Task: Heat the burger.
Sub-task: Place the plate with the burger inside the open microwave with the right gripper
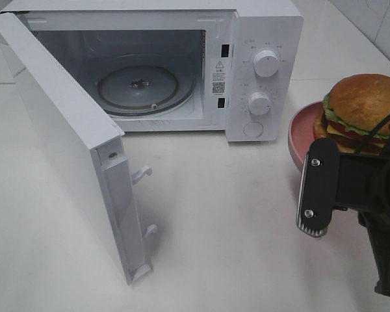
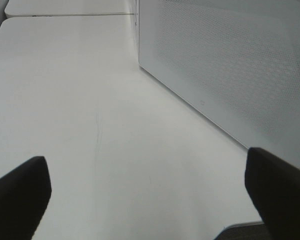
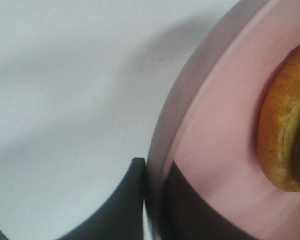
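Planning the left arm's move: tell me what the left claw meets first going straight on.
Nothing, as far as the view shows: the open left claw points along bare white table. The microwave's perforated white panel stands to one side of that line, though depth is unclear.

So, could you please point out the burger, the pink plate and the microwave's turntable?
burger (image 1: 367, 97), exterior high view, top bun.
pink plate (image 1: 298, 133), exterior high view, left rim.
turntable (image 1: 117, 91), exterior high view, bare glass left of hub.
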You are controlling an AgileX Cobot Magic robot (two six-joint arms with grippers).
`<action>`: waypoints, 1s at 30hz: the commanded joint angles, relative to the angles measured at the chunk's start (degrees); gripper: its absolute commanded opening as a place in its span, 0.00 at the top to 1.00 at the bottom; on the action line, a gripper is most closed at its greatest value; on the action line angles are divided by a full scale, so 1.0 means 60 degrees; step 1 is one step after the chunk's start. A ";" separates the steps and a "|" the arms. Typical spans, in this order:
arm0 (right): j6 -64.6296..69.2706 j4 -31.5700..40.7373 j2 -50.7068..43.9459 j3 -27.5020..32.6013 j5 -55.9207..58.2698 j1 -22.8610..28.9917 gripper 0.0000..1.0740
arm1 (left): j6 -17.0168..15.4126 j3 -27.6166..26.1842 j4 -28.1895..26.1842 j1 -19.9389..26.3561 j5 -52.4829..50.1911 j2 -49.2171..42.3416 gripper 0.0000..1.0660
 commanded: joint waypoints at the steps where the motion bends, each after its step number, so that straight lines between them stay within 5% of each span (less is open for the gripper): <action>1: -0.0964 -0.0745 -0.0095 0.0010 -0.0239 0.0019 0.99 | 0.0010 0.0000 -0.0057 -0.0019 -0.0134 -0.0029 0.08; 30: -0.4861 -0.0286 -0.0095 0.0010 -0.2607 -0.0267 1.00 | 0.0010 0.0000 -0.0057 -0.0019 -0.0134 -0.0029 0.08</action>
